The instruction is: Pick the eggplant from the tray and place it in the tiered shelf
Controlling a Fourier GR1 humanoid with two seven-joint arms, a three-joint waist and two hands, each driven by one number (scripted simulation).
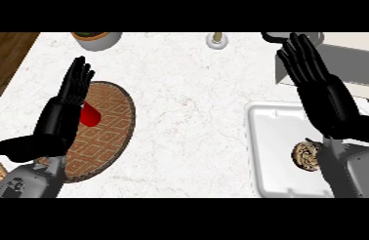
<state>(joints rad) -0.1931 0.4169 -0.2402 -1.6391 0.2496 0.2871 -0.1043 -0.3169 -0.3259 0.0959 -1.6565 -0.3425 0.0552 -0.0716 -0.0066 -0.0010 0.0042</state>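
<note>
In the head view, our right hand (317, 83) stands flat above the white tray (254, 136), fingers straight and together, holding nothing. Our left hand (72, 95) is just as flat and empty, over a round woven mat (108, 131) that bears a small red thing (91, 115).

We see no plainly purple eggplant. The only thing lying in the tray is a round brown thing (305, 153) with tan ridges, at the right side and partly hidden by the right forearm. If that is our target, we judge it light, fairly stiff and smooth-skinned, so somewhat slippery. Fingers and thumb curled round its widest part should suit it best.

The tray looks hard and glossy, with a raised rim and rounded corners. The counter (187, 102) is pale veined stone. What we take for the tiered shelf (285, 70), grey and boxy, sits beyond the tray, behind the right fingers.
</note>
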